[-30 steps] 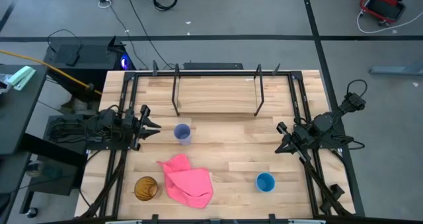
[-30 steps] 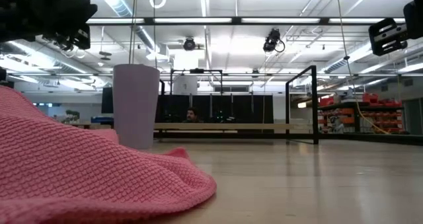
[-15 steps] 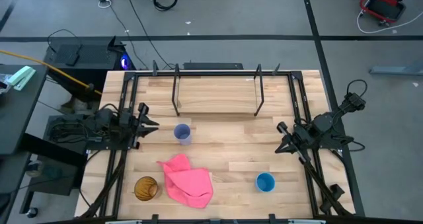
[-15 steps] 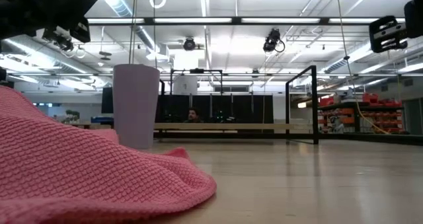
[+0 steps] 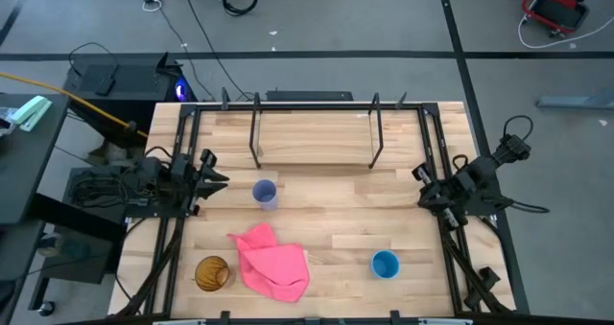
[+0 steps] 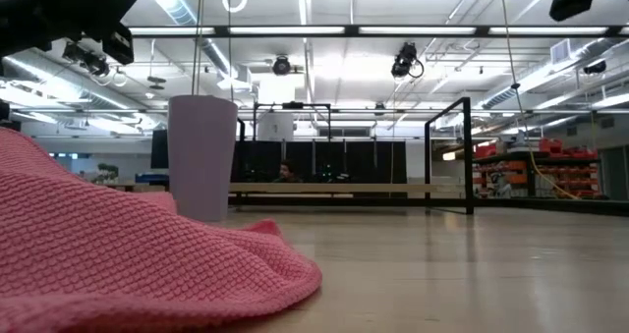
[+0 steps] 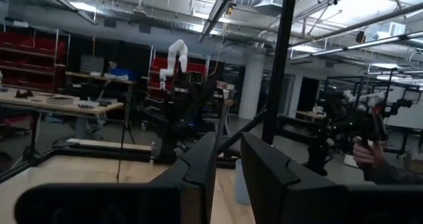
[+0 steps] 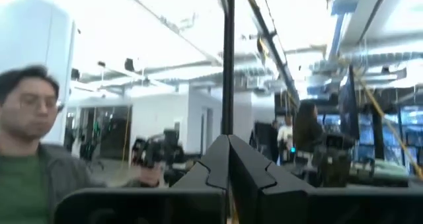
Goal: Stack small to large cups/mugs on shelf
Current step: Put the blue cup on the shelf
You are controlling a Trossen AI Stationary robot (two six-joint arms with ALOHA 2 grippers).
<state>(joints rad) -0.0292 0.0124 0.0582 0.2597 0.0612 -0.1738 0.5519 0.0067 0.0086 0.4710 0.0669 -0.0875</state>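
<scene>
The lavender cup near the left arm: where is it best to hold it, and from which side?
Probably by its side wall, coming level from the left hand. The lavender cup stands upright, mouth up, handleless, with bare table around it; the pink cloth lies apart.

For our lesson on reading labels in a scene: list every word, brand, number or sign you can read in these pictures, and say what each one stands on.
None can be read.
The lavender cup, blue cup, amber cup, pink cloth and shelf show no print.
Any signs in the room behind the table are too small or blurred to read in the low and wrist views.
</scene>
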